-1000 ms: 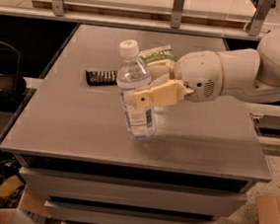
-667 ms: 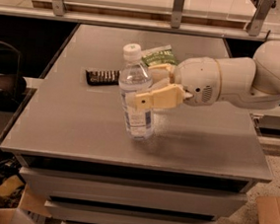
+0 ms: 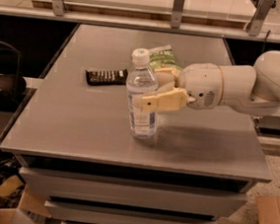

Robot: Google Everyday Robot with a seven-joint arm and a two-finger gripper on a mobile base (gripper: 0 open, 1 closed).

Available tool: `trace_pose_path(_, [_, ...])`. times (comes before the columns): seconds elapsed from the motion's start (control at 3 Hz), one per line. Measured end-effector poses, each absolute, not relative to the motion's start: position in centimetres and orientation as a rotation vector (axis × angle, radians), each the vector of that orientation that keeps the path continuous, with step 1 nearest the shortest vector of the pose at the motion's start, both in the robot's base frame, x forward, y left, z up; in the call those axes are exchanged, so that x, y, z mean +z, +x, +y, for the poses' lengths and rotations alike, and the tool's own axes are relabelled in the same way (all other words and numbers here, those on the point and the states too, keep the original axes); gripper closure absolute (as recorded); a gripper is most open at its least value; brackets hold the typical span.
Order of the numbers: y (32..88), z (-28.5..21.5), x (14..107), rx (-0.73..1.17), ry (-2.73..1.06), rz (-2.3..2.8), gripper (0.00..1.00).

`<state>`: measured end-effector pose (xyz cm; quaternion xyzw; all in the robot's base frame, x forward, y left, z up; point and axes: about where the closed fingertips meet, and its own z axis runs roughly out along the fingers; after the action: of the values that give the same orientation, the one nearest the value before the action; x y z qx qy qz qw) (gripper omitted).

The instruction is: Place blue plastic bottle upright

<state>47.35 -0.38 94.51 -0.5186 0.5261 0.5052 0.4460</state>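
The blue plastic bottle (image 3: 140, 115) is clear with a white cap and a pale label. It stands upright, and its base is on the grey table (image 3: 79, 123) near the middle. My gripper (image 3: 151, 87) reaches in from the right at mid-height of the bottle. One tan finger (image 3: 163, 100) crosses the bottle's front and the other finger (image 3: 167, 72) lies behind it. The fingers are closed on the bottle's body.
A black remote control (image 3: 106, 76) lies to the left of the bottle. A green snack bag (image 3: 162, 58) lies just behind the bottle. A cardboard box (image 3: 272, 221) is on the floor at right. A dark chair (image 3: 2, 78) stands at left.
The bottle and gripper have shifted slightly right together. The bottle has gone from a slight tilt to upright.
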Motion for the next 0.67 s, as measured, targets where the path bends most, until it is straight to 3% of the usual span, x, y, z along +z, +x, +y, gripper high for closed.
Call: trace_pose_path(0.67, [47.76,-1.57,94.12,1.235,-1.262,1.270,1.00])
